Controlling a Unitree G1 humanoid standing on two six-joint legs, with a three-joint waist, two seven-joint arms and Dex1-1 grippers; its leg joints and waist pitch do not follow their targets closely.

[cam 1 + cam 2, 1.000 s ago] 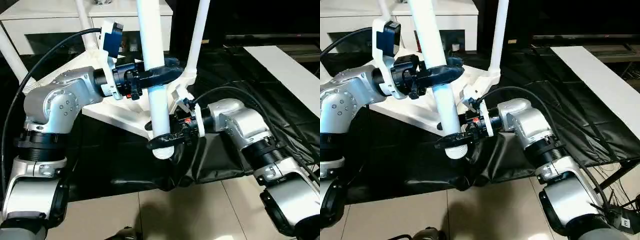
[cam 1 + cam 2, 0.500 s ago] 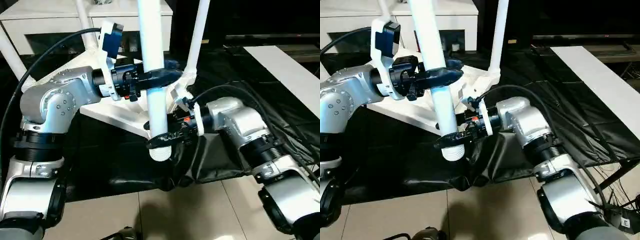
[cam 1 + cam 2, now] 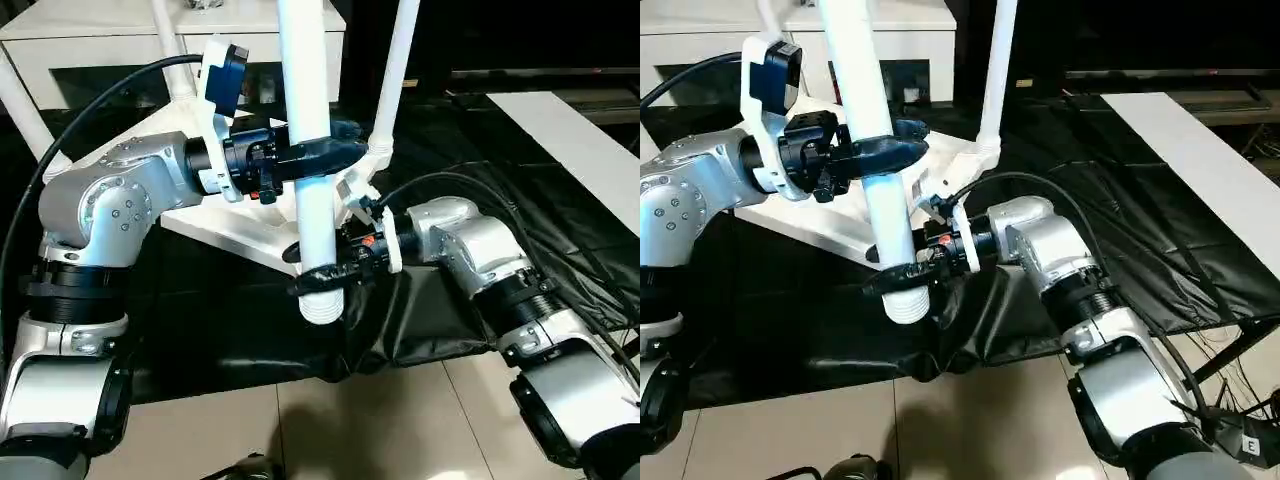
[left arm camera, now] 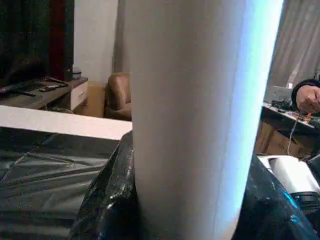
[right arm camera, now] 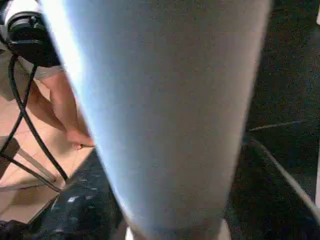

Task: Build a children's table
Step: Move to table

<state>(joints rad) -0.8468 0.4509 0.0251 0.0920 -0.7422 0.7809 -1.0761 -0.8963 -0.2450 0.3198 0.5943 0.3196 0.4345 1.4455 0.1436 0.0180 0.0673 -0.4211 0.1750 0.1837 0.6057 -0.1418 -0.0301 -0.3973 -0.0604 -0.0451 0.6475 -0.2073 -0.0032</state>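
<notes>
White plastic runs through both of my grips: a long tapered table leg (image 3: 308, 120) stands nearly upright in front of me, its ribbed threaded end (image 3: 322, 305) pointing down toward the floor. My left gripper (image 3: 318, 152) is clamped around the leg partway up its length, black fingers wrapped on either side of the tube, and the leg passes straight up past it and out of sight above. My right gripper (image 3: 322, 278) sits lower on the same leg, just above the threaded end, with its two black fingers (image 3: 902, 275) round the tube; they look closed on it, one finger in front and one behind. Beyond my left gripper, and a little below it, lies the white tabletop (image 3: 240, 228) turned underside up on black sheeting (image 3: 440, 330), its ribs showing. Behind my right gripper another white leg (image 3: 396, 70) already stands up from a corner socket (image 3: 372, 152) of that tabletop, and further off past my left gripper more legs (image 3: 165, 45) rise beside a white cabinet (image 3: 90, 45). Looking along my left fingers, the held leg (image 4: 190, 120) is right up against me, with a glossy black finger (image 4: 107, 200) on each flank. Looking along my right fingers, the same tube (image 5: 165, 110) stands close, and past it are tan floor tiles and a person's bare feet (image 5: 75, 137) near a black cable.
</notes>
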